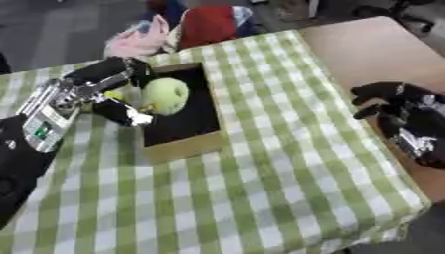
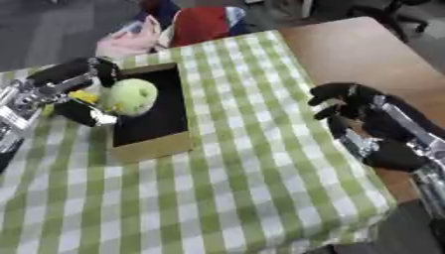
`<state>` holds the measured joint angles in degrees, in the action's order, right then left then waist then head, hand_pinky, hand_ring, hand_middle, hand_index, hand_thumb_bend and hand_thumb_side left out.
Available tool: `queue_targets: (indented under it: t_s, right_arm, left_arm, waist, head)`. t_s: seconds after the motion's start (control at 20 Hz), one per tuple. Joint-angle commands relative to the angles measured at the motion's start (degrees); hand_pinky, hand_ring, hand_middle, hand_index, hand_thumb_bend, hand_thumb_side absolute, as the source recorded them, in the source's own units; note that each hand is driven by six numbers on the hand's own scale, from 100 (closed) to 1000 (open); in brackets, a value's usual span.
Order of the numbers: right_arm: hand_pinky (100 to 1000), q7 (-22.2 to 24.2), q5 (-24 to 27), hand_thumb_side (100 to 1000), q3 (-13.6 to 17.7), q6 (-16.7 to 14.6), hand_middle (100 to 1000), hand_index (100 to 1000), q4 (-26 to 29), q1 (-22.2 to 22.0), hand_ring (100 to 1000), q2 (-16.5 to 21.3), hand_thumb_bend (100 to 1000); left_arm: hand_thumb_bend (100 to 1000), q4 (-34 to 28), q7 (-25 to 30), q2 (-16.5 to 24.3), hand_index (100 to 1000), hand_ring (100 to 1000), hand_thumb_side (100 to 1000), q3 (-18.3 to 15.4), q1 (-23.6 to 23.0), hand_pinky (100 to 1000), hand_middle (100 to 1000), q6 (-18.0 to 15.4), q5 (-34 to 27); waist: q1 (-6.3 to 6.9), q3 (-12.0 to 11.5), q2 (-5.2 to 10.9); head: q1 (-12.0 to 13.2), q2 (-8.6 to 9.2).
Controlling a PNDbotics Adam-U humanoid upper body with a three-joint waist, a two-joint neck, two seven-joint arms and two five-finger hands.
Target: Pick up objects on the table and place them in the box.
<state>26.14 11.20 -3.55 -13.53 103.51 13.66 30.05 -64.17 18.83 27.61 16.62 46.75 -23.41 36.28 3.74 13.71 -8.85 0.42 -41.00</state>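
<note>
The near part of the table (image 1: pixel 260 198) is covered by a green-and-white checked cloth (image 1: pixel 217 213) that hangs over its near edge, and nothing lies on this stretch. On the right, past the edge of the cloth, the bare brown tabletop shows, and there the right hand (image 2: pixel 347 106) hangs over the seam between cloth and wood, its dark fingers (image 2: pixel 326 94) curled inward around nothing, well apart from the box. Further in, left of the middle, stands an open cardboard box (image 1: pixel 183 146) with a black inside; its near wall is a plain tan strip and its long sides run away from the viewer. Over the left far part of the box, the left hand (image 1: pixel 117 94) comes in from the left side, its silver and black forearm lying across the cloth. Its fingers (image 1: pixel 109 69) arch over the top of a yellow-green apple (image 1: pixel 165 95) while the thumb sits below it, so the hand is closed around the fruit. The apple is held at the left wall of the box, above the black inside and partly over the rim; whether it touches the box floor cannot be told. A small bit of yellow shows just left of the apple, against the hand, too small to make out. Beyond the far edge of the table lie some pink and red cloth things (image 1: pixel 187 27) on a grey floor.
</note>
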Motion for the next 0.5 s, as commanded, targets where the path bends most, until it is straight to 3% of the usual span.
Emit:
queue_targets:
  t_s: [0.05, 0.2, 0.3, 0.4, 0.5]
  right_arm:
    - [729, 0.1, 0.1, 435, 0.3, 0.0, 719, 870, 0.7, 0.8, 937, 0.8, 100]
    - [729, 0.2, 0.1, 436, 0.3, 0.0, 719, 870, 0.7, 0.8, 937, 0.7, 100]
    - [729, 0.2, 0.2, 435, 0.3, 0.0, 719, 870, 0.6, 0.8, 937, 0.7, 100]
    - [729, 0.2, 0.2, 436, 0.4, -0.1, 719, 870, 0.6, 0.8, 937, 0.7, 100]
    - [729, 0.2, 0.1, 436, 0.5, -0.1, 719, 870, 0.6, 0.6, 937, 0.8, 100]
  left_arm:
    - [683, 0.6, -1.2, 0.5, 818, 680, 619, -1.1, 1.4, 675, 739, -1.0, 2.8]
    - [824, 0.9, -3.2, 0.6, 854, 738, 726, -1.4, 1.3, 711, 803, -1.5, 5.4]
    - [835, 0.8, -4.7, 0.7, 855, 741, 727, -1.5, 1.2, 711, 808, -1.7, 6.6]
    - [798, 0.5, -6.5, 1.3, 845, 727, 673, -2.0, 1.1, 703, 789, -1.6, 7.0]
    - [677, 0.1, -7.9, 2.5, 830, 716, 528, -2.6, 1.0, 699, 766, -1.1, 6.7]
  waist:
    - [-0.19, 0.0, 0.72]
    - [-0.14, 0.0, 0.76]
    - [-0.16, 0.0, 0.76]
    - [-0.23, -0.1, 0.78]
    - [-0.32, -0.3, 0.87]
  head:
    - [0.1, 0.53]
    - [0.1, 0.58]
    - [0.0, 0.65]
    - [-0.1, 0.62]
    - [-0.1, 0.60]
